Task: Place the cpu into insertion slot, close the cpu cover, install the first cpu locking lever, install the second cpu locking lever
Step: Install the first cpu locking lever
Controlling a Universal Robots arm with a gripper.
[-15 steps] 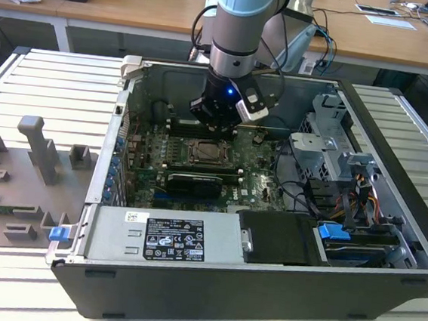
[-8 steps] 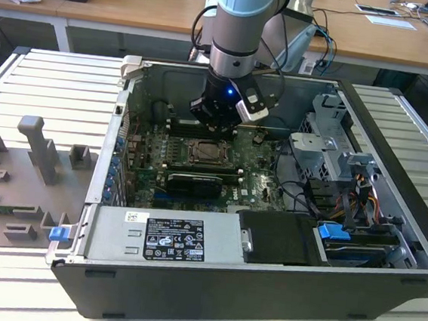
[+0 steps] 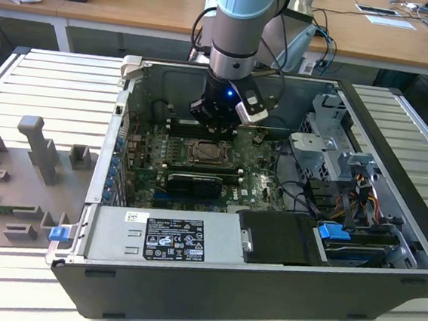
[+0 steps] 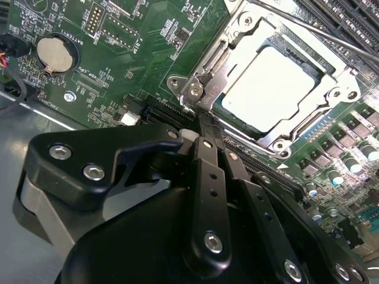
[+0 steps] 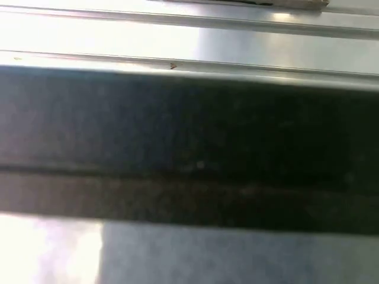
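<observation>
Claw (image 4: 204,133) near cpu (image 4: 269,89) under closed cpu cover (image 4: 204,89).

The open top of the computer case (image 3: 388,245) left room above the motherboard (image 3: 149,162). The drive cage (image 3: 328,152) and loose cables (image 3: 361,205) crowded the exterior view's right, the power supply (image 3: 165,239) blocked the near side. The cpu cover (image 4: 207,83) lay flat around the cpu (image 4: 266,89), with memory slots (image 4: 349,18) just beside it.

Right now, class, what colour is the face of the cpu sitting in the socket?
Pale silver-beige, almost white; the cpu shows best in the second wrist view.
</observation>
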